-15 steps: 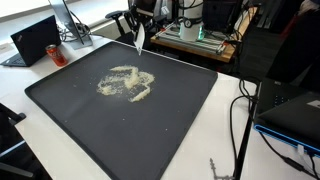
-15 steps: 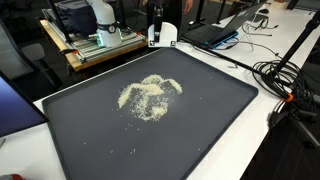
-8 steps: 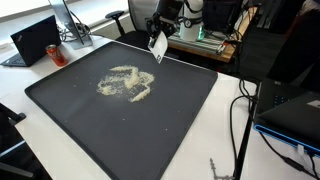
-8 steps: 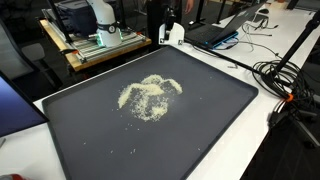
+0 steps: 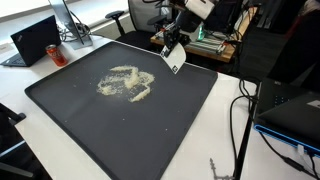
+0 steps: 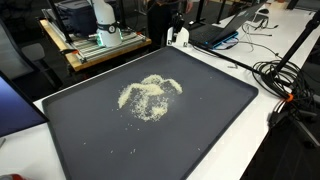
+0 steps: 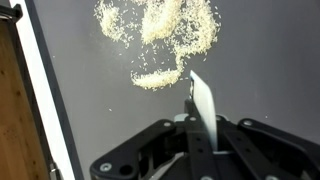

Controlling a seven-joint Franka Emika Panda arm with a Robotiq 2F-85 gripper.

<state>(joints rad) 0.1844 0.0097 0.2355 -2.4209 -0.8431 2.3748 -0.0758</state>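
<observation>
Fingers pinch what looks like a white card near scattered grains.

Mat mostly open, grain pile at ctr, cables off edge.

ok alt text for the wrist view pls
At the bottom edge, the pincer is shut on a thin white card that points up the frame. Beyond it, pale grains lie scattered on a dark mat.
</observation>
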